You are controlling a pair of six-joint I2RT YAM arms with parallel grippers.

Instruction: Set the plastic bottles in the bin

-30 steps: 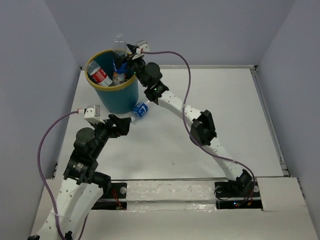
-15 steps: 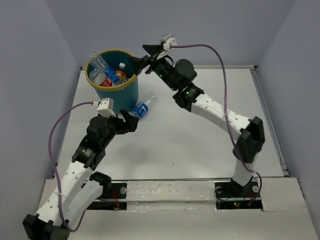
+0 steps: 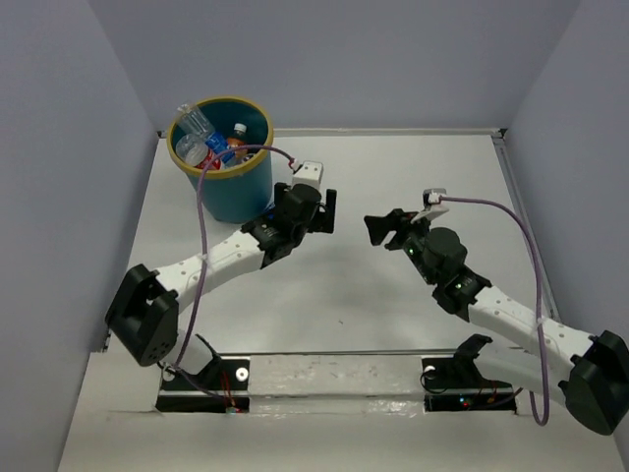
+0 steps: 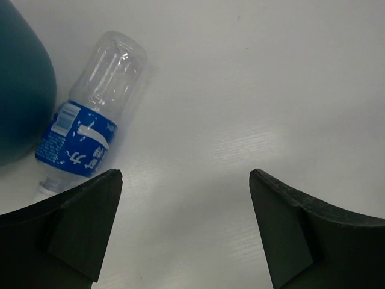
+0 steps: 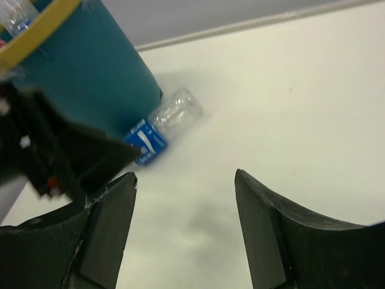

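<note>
**One bottle on the table, both pincers empty**

The left pincer [image 4: 186, 180] hangs well above the table with its fingers spread wide and nothing between them. Ahead of it, off toward its left finger, the last loose bottle [image 4: 90, 120] lies on its side: clear, blue-labelled, neck end nearest the pincer. Hard against the bottle's far side is the bin [image 4: 18, 90]; I cannot tell whether the two touch.

The right pincer [image 5: 183, 177] is also parted and empty. It faces the same bottle from well away across bare table, with the left arm between them. Up in the bin, the other bottles [image 3: 201, 138] are piled, and one clear bottle pokes above the rim.

Risks, as I judge them:
- The bottle sits outside the left pincer's gap. Closing here would catch air.
- It is round, light and slick, so a squeeze off its middle could squirt it out.
- The bin wall is so close that a finger going round the bottle may shove the bin.
- Both arms point at one bottle and could knock together.
- A drop onto the protruding bottle could bounce out.

The table [image 3: 393, 167] is white, smooth and matte, with a low rim at the far and right edges. Plain pale lilac-grey walls [image 3: 344, 59] close it in on three sides.
</note>
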